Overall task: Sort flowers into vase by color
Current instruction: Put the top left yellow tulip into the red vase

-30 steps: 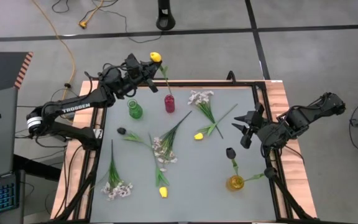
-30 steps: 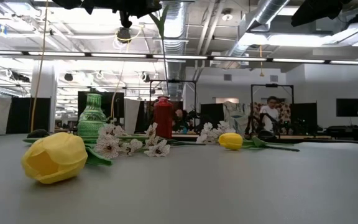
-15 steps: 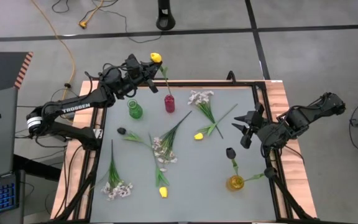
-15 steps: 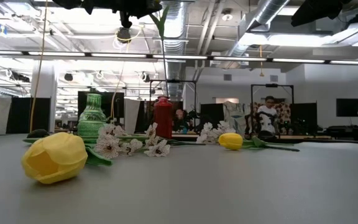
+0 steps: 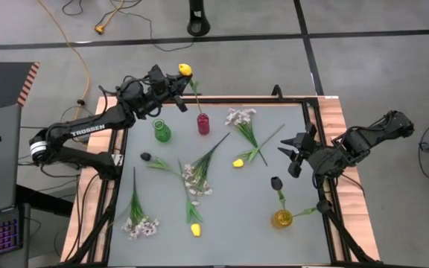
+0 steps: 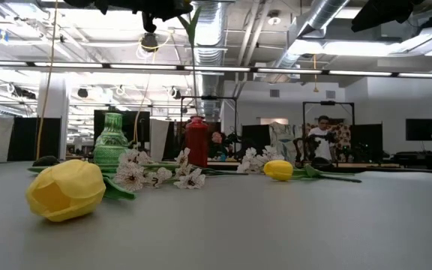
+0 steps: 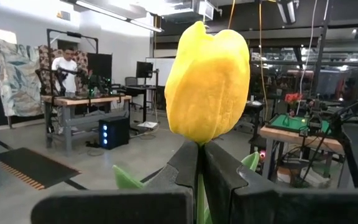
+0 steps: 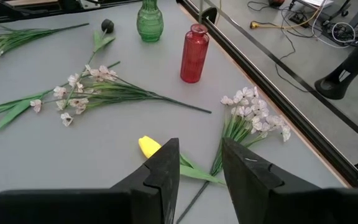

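My left gripper point(image 5: 177, 80) is high over the table's far left and shut on a yellow tulip point(image 5: 185, 69), which also shows in the left wrist view point(image 7: 210, 81). The tulip's green stem point(image 6: 194, 75) runs down to the mouth of the red vase point(image 5: 202, 123). I cannot tell whether its end is inside. My right gripper point(image 5: 298, 152) is open and empty over the table's right side. A dark tulip point(image 5: 275, 182) stands in the yellow vase point(image 5: 281, 218). The green vase point(image 5: 161, 132) stands left of the red one. My left gripper pinches the tulip's stem just under the bloom point(image 7: 199, 157) between its two fingers point(image 7: 185, 167). The fingers come about level from the table's left and lie across the stem. The tulip is upright, bloom up, and its stem hangs down to the red vase's mouth point(image 6: 196, 118).
Several flowers lie flat on the grey mat: white sprays point(image 5: 240, 117) point(image 5: 196, 179) point(image 5: 140, 225), yellow tulips point(image 5: 238, 161) point(image 5: 195, 229) and a dark tulip point(image 5: 146, 157). A raised frame point(image 5: 315, 134) borders the mat. People stand at benches in the room beyond.
My left gripper has edged slightly toward the table's left with the yellow tulip. The stem stays upright over the red vase.
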Motion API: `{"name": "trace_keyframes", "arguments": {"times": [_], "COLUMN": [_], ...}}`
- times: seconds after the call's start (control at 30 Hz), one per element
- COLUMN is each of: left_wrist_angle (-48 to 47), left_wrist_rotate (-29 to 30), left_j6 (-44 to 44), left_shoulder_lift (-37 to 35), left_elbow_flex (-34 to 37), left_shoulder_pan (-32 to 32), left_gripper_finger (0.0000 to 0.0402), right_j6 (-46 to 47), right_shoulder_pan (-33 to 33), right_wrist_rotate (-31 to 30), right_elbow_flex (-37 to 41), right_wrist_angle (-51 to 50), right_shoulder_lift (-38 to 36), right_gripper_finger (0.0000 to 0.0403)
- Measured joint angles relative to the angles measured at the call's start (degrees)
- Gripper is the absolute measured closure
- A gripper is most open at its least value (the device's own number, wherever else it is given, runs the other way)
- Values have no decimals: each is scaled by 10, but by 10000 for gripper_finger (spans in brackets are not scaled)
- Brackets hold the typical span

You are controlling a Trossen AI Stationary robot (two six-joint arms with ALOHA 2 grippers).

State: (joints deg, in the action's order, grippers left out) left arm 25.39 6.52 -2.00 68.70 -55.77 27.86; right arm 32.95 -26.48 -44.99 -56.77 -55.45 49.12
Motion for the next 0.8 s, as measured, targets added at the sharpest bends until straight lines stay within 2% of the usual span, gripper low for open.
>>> {"name": "trace_keyframes", "arguments": {"times": [0.3,0.67,0.8], "left_wrist_angle": [-8,-15,-51], "left_wrist_rotate": [1,1,1], "left_j6": [-1,-16,-22], "left_shoulder_lift": [-1,58,69], "left_elbow_flex": [0,0,0], "left_shoulder_pan": [0,0,0], "left_gripper_finger": [401,390,389], "right_j6": [0,0,0], "right_shoulder_pan": [0,0,0], "right_wrist_rotate": [0,0,0], "right_elbow_flex": [0,0,0], "right_wrist_angle": [0,0,0], "right_shoulder_lift": [0,0,0], "right_gripper_finger": [257,257,257]}}
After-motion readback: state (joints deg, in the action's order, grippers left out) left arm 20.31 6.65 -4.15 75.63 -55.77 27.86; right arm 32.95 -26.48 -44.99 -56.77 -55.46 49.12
